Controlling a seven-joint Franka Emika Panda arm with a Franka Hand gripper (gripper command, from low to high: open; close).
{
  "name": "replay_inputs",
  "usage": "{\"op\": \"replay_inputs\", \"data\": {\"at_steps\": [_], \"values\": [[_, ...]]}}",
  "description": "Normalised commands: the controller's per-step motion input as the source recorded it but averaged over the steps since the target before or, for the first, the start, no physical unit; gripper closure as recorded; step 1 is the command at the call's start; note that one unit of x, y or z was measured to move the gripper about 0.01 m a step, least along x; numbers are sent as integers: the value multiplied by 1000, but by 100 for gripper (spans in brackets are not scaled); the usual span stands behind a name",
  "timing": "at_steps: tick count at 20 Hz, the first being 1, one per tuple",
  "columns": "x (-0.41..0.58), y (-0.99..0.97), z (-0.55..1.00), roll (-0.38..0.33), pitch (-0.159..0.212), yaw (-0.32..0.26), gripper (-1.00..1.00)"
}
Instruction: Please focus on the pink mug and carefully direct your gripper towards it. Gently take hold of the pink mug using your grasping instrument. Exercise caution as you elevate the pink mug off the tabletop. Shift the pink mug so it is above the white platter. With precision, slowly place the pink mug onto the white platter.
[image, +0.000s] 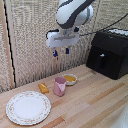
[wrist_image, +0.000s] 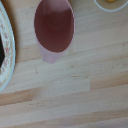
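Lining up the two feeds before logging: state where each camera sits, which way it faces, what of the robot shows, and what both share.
Exterior view: off the arm, facing the wooden table from slightly above; it shows the white arm and the gripper open in the air above the pink mug.
Wrist view: on the wrist, looking straight down into the pink mug; a dark gripper fingertip shows at the left edge.
Shared: the pink mug, the white platter, the small bowl, the table.

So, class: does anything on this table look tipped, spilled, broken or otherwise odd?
Nothing stands out. The mug stands upright and empty, the platter lies flat and bare, the bowl holds its yellow contents, and the gripper hangs open above.
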Motion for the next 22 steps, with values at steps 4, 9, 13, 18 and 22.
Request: {"op": "replay_inputs", "data": {"at_steps": [4, 9, 13, 18, 22], "values": [[-333, 0, -66, 0, 19, 0, -100], [-402, 0, -118, 0, 50, 0, -100], [-296, 0, -218, 0, 69, 0, -100], [-131, 0, -372, -18, 41, 0, -100], [-24, 0, -431, -12, 12, 1, -100]]}}
